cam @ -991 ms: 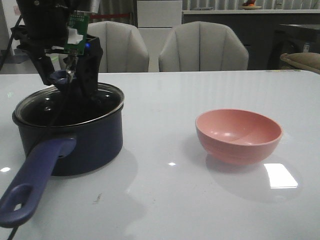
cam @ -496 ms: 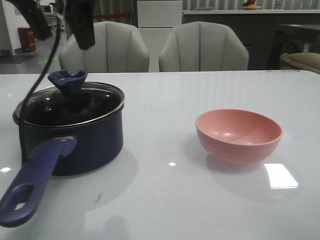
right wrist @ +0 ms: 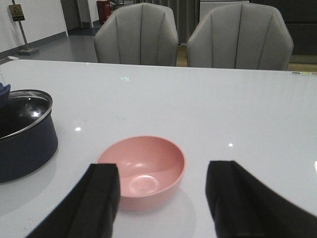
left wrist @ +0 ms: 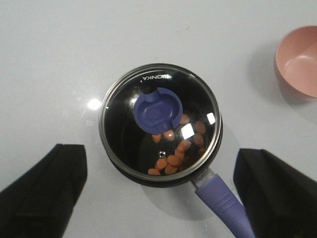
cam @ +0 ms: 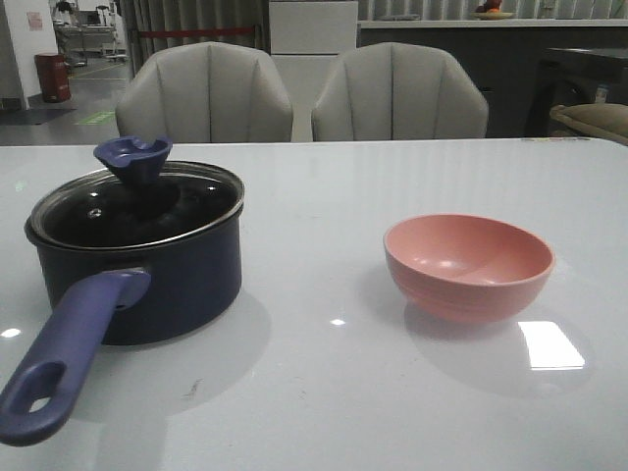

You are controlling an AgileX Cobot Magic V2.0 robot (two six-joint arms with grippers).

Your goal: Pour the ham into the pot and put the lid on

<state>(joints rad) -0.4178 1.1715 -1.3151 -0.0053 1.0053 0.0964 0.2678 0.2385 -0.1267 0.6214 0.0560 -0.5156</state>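
The navy pot (cam: 162, 280) stands at the table's left with its purple-blue handle (cam: 69, 358) toward the front. The glass lid (cam: 137, 208) with its purple-blue knob (cam: 133, 157) sits on it. In the left wrist view the lid (left wrist: 124, 134) covers the pot and several orange ham pieces (left wrist: 173, 159) show through the glass. My left gripper (left wrist: 158, 193) is open and empty, high above the pot. My right gripper (right wrist: 163, 198) is open and empty, well back from the empty pink bowl (right wrist: 143, 168). Neither gripper shows in the front view.
The pink bowl (cam: 469, 265) stands on the white table (cam: 324, 392) to the right of the pot. Two grey chairs (cam: 294, 93) stand behind the table's far edge.
My left gripper has let go of the lid's knob, risen and left the front view. The lid stays on the pot. The bowl has not moved.
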